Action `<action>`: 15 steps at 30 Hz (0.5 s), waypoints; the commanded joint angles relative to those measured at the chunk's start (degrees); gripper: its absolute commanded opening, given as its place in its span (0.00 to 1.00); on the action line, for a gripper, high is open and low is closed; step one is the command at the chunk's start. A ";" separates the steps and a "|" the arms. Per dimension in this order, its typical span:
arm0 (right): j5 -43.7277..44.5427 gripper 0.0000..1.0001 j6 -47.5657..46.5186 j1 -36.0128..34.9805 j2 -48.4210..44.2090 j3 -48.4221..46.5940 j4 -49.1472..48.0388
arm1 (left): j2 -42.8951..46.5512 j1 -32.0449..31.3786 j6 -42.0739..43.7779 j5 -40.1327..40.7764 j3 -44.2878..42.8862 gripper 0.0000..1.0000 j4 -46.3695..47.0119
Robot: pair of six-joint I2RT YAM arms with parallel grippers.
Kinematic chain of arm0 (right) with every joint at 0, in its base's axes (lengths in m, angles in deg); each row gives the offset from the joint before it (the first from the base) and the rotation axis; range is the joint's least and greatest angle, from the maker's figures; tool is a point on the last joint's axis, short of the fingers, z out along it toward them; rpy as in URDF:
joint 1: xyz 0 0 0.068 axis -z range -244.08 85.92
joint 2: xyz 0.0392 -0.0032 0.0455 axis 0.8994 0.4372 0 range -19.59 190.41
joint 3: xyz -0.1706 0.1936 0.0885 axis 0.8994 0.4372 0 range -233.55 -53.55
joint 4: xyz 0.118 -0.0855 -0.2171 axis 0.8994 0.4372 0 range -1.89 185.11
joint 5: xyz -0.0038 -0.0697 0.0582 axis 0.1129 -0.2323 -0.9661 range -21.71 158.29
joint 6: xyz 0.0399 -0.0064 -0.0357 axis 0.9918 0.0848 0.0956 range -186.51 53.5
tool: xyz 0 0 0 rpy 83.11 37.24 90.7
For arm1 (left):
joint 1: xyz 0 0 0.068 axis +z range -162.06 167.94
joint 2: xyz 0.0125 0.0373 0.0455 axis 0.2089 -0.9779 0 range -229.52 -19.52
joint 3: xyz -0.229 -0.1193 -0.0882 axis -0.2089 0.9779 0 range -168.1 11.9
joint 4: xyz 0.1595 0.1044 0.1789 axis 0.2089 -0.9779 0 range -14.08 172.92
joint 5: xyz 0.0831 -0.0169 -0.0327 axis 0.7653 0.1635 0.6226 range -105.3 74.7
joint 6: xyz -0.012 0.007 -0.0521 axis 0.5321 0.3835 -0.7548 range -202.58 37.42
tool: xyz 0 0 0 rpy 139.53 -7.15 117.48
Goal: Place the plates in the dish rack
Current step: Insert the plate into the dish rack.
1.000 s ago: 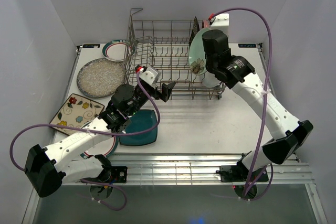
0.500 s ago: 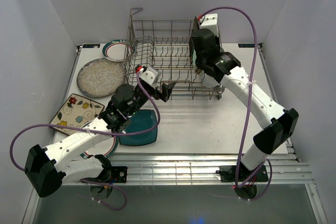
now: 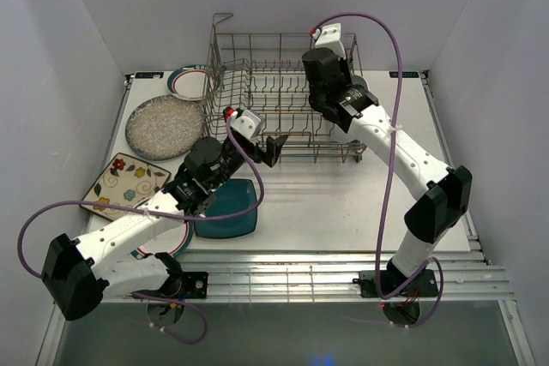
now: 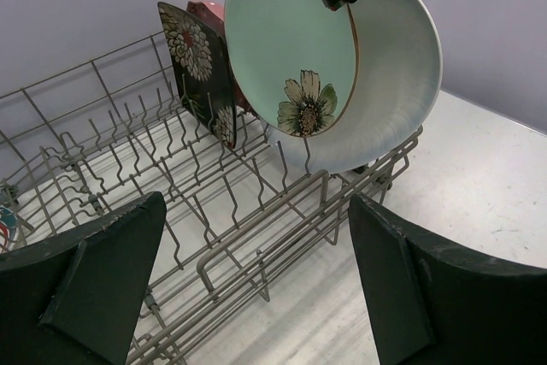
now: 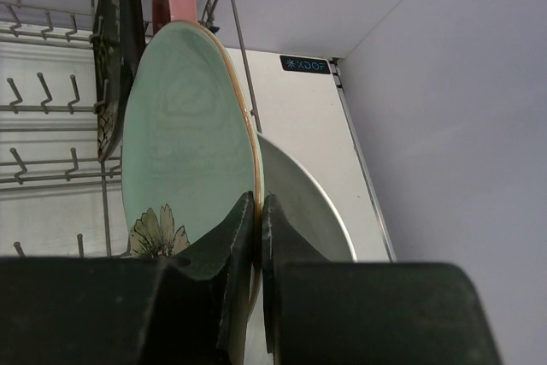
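Mint round plate point(image 4: 291, 49) stands on edge at the right end of the dish rack point(image 4: 214, 262), just beside the white oval plate point(image 4: 393, 83), with the black floral square plate point(image 4: 201, 66) on its other side. My right hand point(image 5: 258, 203) is clenched on its upper rim. The plate reaches forward from the fingers, its face crosswise to the rack's long axis. My left hand point(image 4: 256, 211) is spread wide, grasping nothing, at the rack's near side. The right arm is nearer. I cannot tell whether the lower edge is seated between tines. In the top view my right wrist covers the plate.
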 commanded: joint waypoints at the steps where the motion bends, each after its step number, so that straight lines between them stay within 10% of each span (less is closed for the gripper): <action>1: 5.13 0.08 -2.75 -0.04 0.39 -2.39 -10.25 | 0.31 0.25 0.50 -0.42 0.00 0.98 0.75; 15: 6.45 0.08 -3.90 -0.04 2.68 0.68 -12.19 | 0.75 0.25 0.33 -1.30 0.09 0.98 0.66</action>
